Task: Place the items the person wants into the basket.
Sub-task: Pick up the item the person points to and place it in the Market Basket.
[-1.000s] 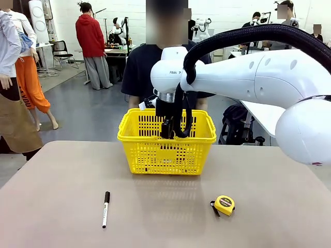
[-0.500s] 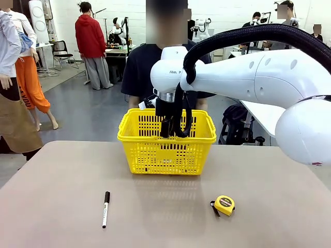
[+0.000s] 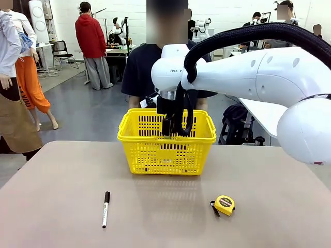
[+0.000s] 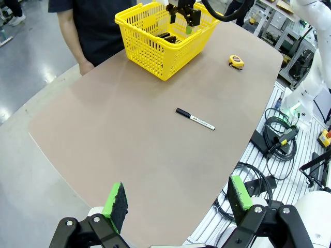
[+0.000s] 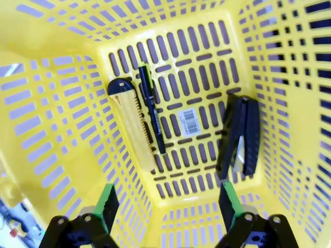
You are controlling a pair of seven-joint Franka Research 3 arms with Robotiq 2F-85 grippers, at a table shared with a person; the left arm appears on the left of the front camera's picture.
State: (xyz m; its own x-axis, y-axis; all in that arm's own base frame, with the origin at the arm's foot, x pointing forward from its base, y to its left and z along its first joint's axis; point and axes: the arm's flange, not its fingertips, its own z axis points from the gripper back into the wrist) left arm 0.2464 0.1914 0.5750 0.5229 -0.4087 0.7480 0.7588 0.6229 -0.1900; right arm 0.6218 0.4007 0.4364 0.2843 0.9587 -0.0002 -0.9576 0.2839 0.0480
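The yellow basket (image 3: 166,150) stands at the far side of the table in front of the person (image 3: 139,67) in a black T-shirt. On its floor lie the yellow-and-black utility knife (image 5: 129,124), the thin black pen (image 5: 151,111) and the long black stapler (image 5: 241,135). My right gripper (image 3: 171,129) hangs over the basket's mouth, open and empty, and the right wrist view looks straight down past its green pads (image 5: 108,202). My left gripper (image 4: 178,201) is open with nothing in it, high above the table's near edge. The basket (image 4: 163,39) also appears far off in the left wrist view.
A white marker with a black cap (image 3: 105,208) lies on the near left of the table. A round yellow tape measure (image 3: 224,204) lies on the near right. People stand in the room behind, away from the table.
My right gripper has risen slightly above the basket and its fingers have spread wider. Nothing else has moved.
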